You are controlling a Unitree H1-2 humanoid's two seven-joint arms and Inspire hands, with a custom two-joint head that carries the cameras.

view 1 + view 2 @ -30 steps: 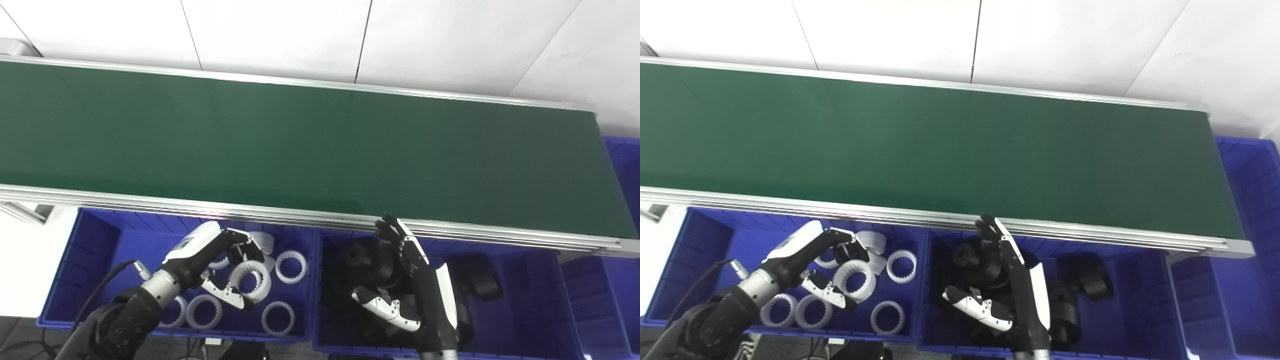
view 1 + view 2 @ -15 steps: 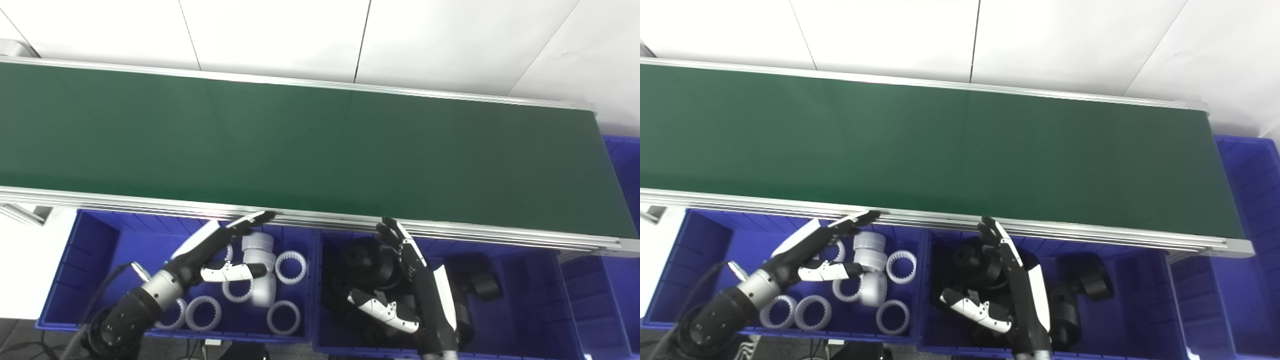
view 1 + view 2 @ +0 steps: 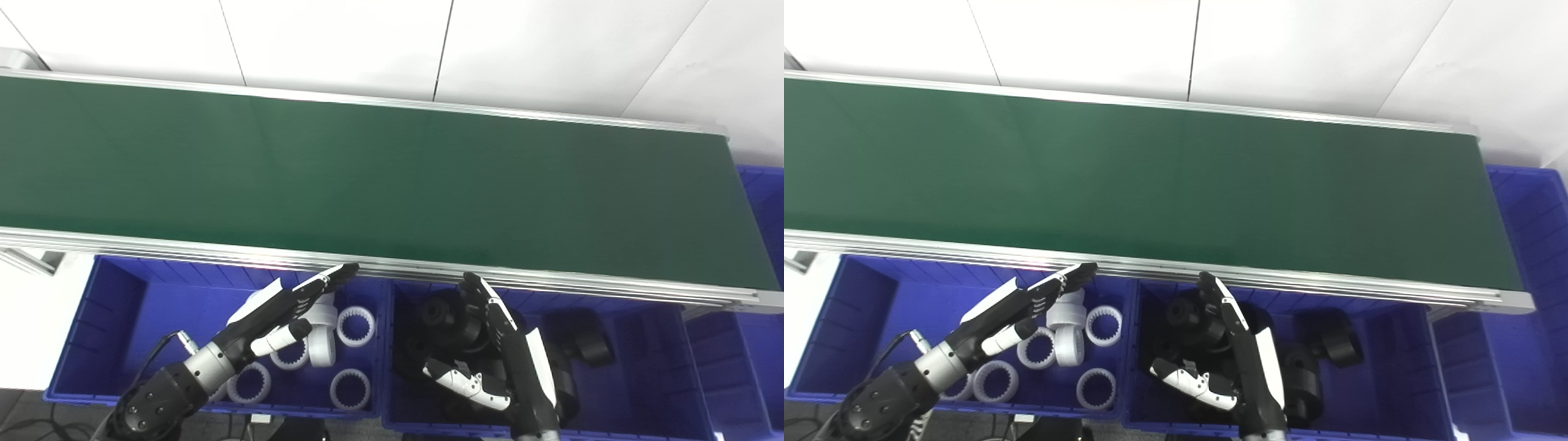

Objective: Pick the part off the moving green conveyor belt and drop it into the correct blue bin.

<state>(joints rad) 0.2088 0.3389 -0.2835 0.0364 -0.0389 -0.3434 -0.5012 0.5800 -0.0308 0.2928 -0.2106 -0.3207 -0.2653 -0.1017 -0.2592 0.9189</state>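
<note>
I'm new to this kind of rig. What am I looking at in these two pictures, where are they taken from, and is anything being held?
Both pictures come from two cameras side by side on a humanoid robot's head, looking down. The long green conveyor belt has no part on it in view. Below it stand blue bins: the left bin holds white toothed rings, the right bin holds black parts. The left hand hovers open over the white rings, holding nothing. The right hand is open too, over the black parts.

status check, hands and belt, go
Left robot hand open over white-parts bin. Right robot hand open over black-parts bin. Conveyor belt bare, no part visible.
</note>
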